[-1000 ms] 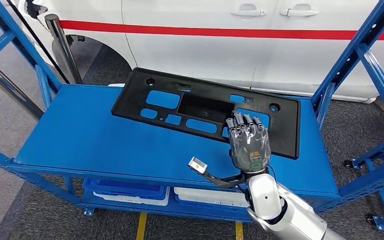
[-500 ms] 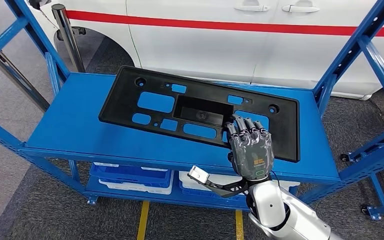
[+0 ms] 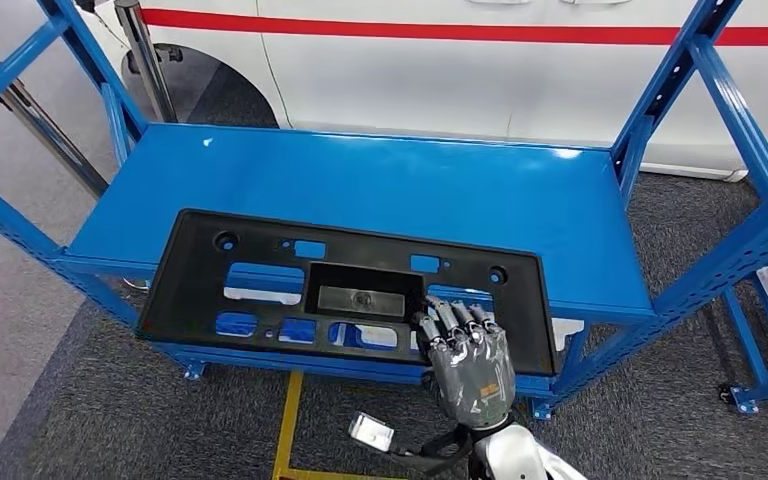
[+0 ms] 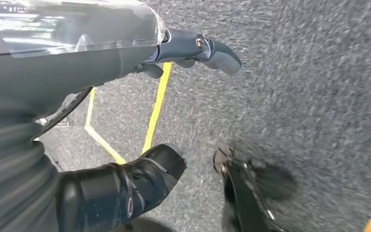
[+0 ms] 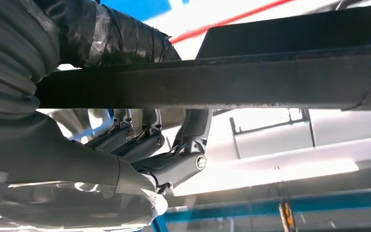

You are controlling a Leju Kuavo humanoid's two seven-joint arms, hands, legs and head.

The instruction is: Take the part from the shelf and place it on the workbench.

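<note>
Head view: we are seeing bright, even overhead light; small glare spots are shining on blue shelf (image 3: 380,180) along far edge; focus is holding sharp throughout. Left wrist view: grey carpet (image 4: 319,72) is smearing with blur. Right wrist view: white background is blowing out, leaving black part (image 5: 222,82) and right hand (image 5: 149,154) backlit, dark, slightly soft.

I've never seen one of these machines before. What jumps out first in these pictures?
A long black plastic panel full of cutouts, hanging over the front edge of a bright blue shelf. The robot's right hand grips the panel's near edge towards its right end. Behind the shelf stands a white car with a red stripe.
</note>
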